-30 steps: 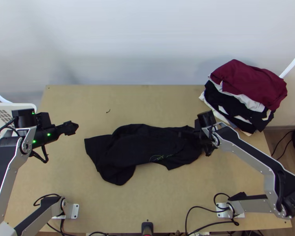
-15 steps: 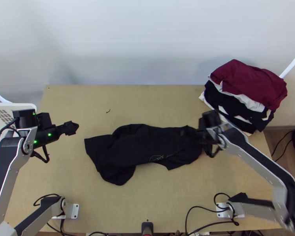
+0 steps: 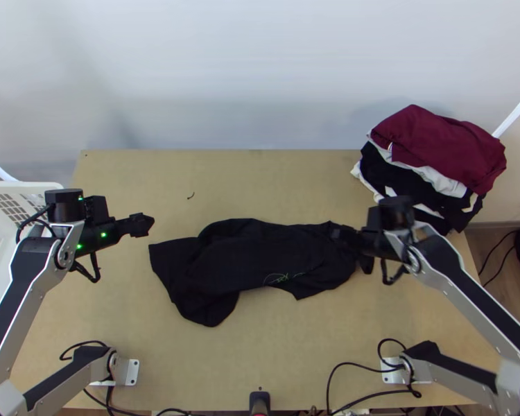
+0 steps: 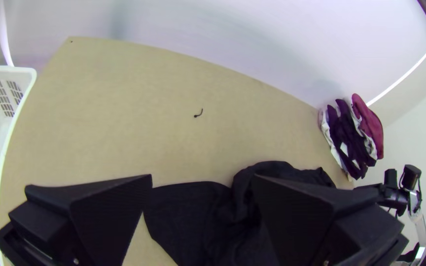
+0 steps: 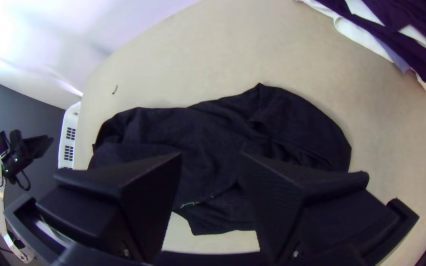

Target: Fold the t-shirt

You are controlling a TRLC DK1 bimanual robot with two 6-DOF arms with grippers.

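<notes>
A black t-shirt (image 3: 253, 263) lies bunched and wrinkled across the middle of the table, a thin green print near its front edge. My left gripper (image 3: 149, 223) hangs just beyond the shirt's left end, apart from it; in the left wrist view the left gripper (image 4: 200, 197) is open, with part of the shirt seen between its fingers. Over the shirt's right end is my right gripper (image 3: 338, 234). The right wrist view shows the right gripper (image 5: 210, 162) open above the dark cloth (image 5: 208, 133), holding none of it.
A pile of folded clothes, maroon on top (image 3: 437, 142), sits at the table's back right corner. A white basket (image 3: 35, 187) stands at the left edge. A small dark scrap (image 3: 191, 195) lies behind the shirt.
My left gripper has moved a little to the right. The right arm has raised its gripper. The shirt lies as before.
</notes>
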